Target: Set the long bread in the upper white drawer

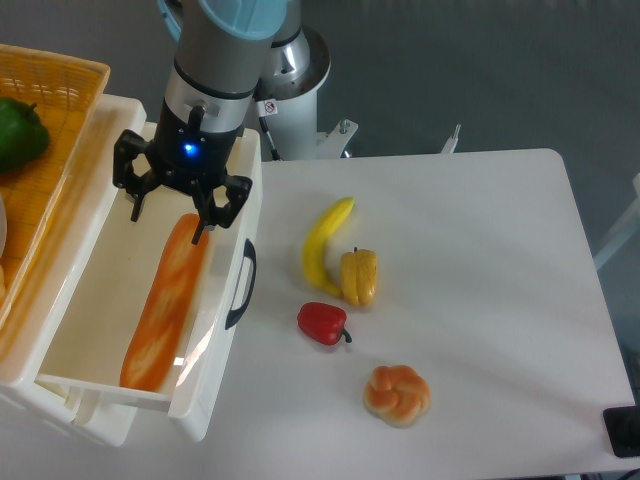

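The long bread is an orange-golden baguette lying lengthwise inside the upper white drawer, along its right wall. The drawer is pulled out, with a dark curved handle on its front. My gripper hangs over the drawer's far end, just above the loaf's upper tip. Its fingers are spread apart and hold nothing.
An orange wicker basket with a green pepper stands left of the drawer. On the white table lie a yellow banana, a yellow pepper, a red pepper and a round knotted bun.
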